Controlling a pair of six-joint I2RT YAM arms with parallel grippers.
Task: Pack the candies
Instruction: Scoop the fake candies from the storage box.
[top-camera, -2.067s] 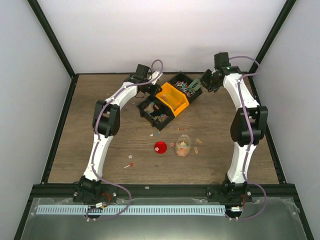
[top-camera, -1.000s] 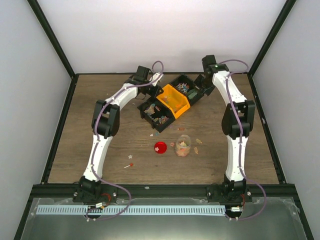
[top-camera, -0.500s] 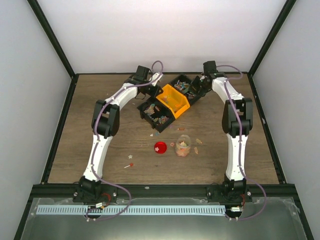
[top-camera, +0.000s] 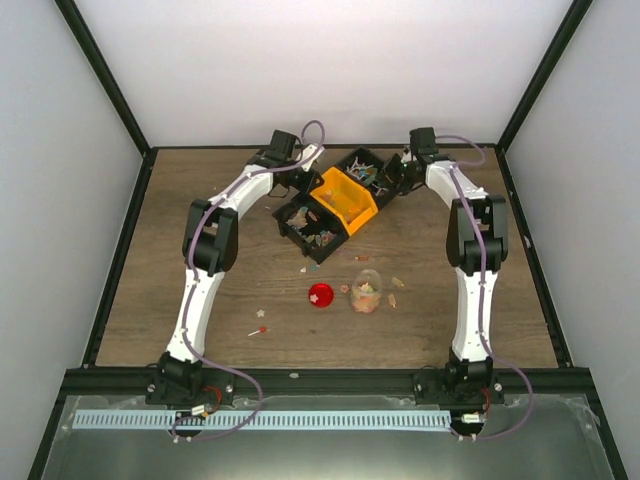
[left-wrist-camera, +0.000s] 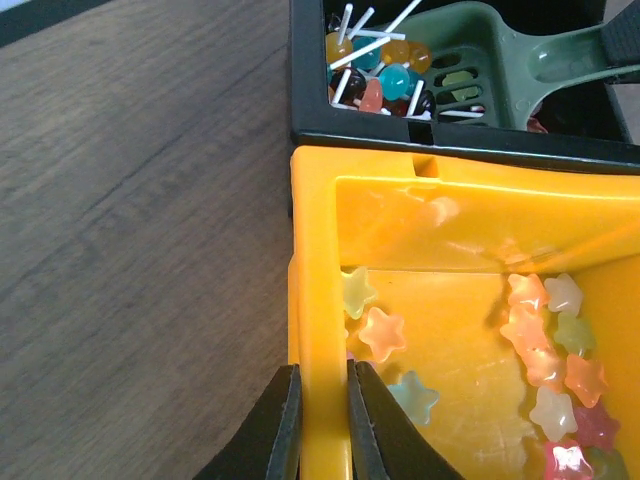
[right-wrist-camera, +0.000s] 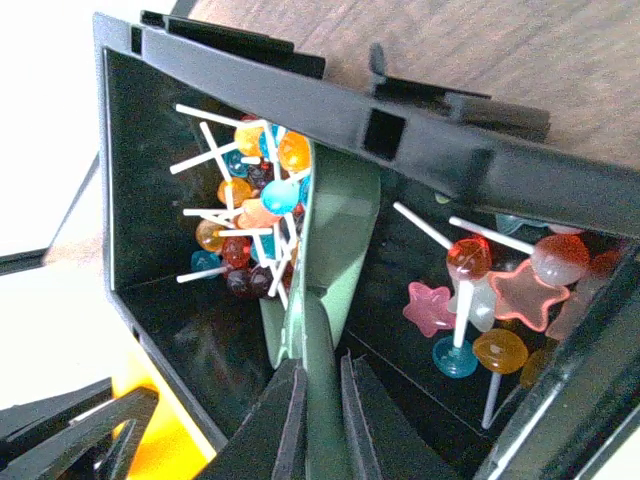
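Tiny lollipop candies (right-wrist-camera: 250, 215) lie in the far black bin (top-camera: 352, 160). Star candies (left-wrist-camera: 545, 355) lie in the orange bin (top-camera: 345, 197). My left gripper (left-wrist-camera: 322, 378) is shut on the orange bin's left wall (left-wrist-camera: 318, 300); in the top view it (top-camera: 312, 178) is at the bin's far corner. My right gripper (right-wrist-camera: 320, 372) is shut on the handle of the green slotted scoop (right-wrist-camera: 335, 230), whose blade lies among the lollipops; the scoop also shows in the left wrist view (left-wrist-camera: 480, 60). A small clear jar (top-camera: 367, 290) with some candies stands open on the table.
A round red lid (top-camera: 320, 295) lies left of the jar. Loose candies lie on the wood near the jar (top-camera: 398, 283) and further left (top-camera: 258, 329). Another black bin (top-camera: 305, 225) with candies sits in front of the orange bin.
My right arm has swung left and lowered the green scoop into the far black bin among the lollipops. The left arm, jar and lid have not moved.
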